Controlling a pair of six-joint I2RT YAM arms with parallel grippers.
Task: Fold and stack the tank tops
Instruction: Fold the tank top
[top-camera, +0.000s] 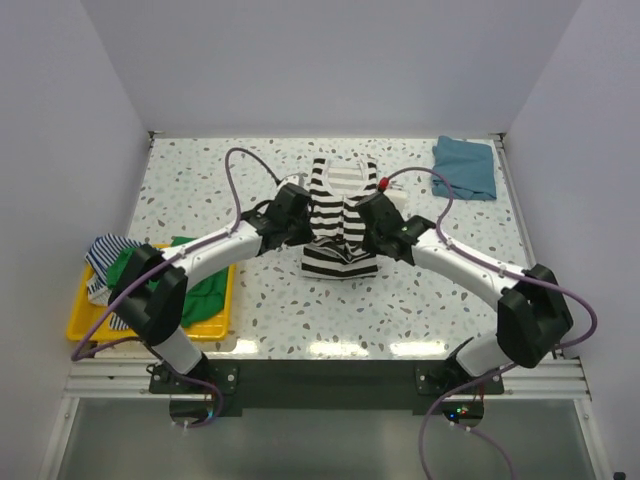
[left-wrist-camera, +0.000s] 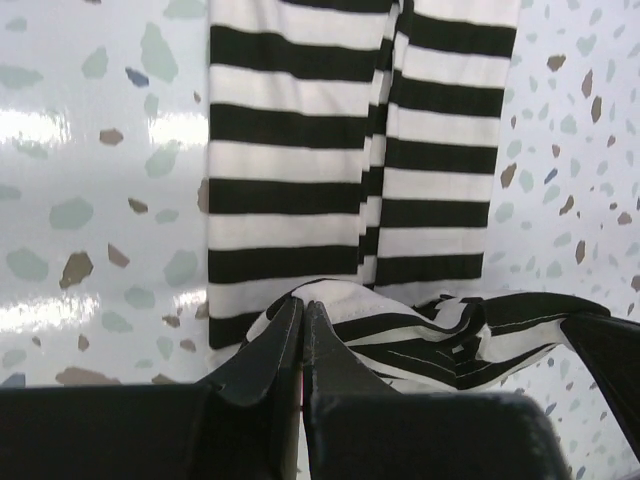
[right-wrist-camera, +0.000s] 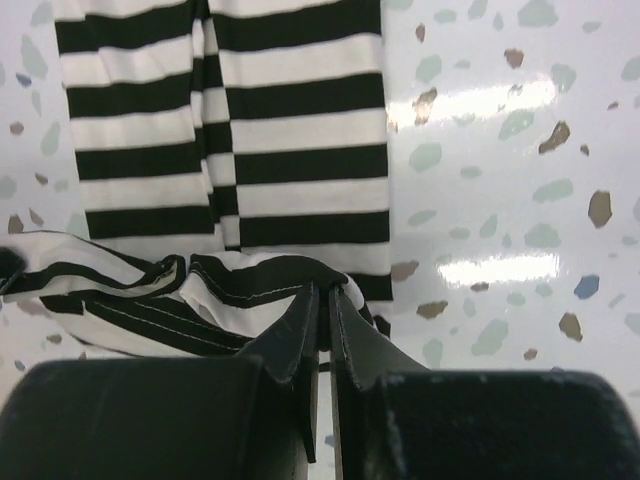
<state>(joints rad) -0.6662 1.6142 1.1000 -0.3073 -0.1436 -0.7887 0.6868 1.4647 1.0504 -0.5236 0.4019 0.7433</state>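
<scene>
We are pinching the striped tank top (top-camera: 338, 205), lying centred on the worktop (top-camera: 200, 190), left hand (left-wrist-camera: 302, 308) and right hand (right-wrist-camera: 325, 292) each clamped on a near hem corner, likely to fold it evenly.

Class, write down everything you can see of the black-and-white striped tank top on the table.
The striped tank top is soft, thin-looking cloth with bold black and white horizontal bands. It lies in the middle of the speckled table, its sides folded in to meet along a centre line and its scooped neck at the far end. Its near hem is raised and bunched. The left gripper pinches one corner and the right gripper the other, both shut on it.
</scene>
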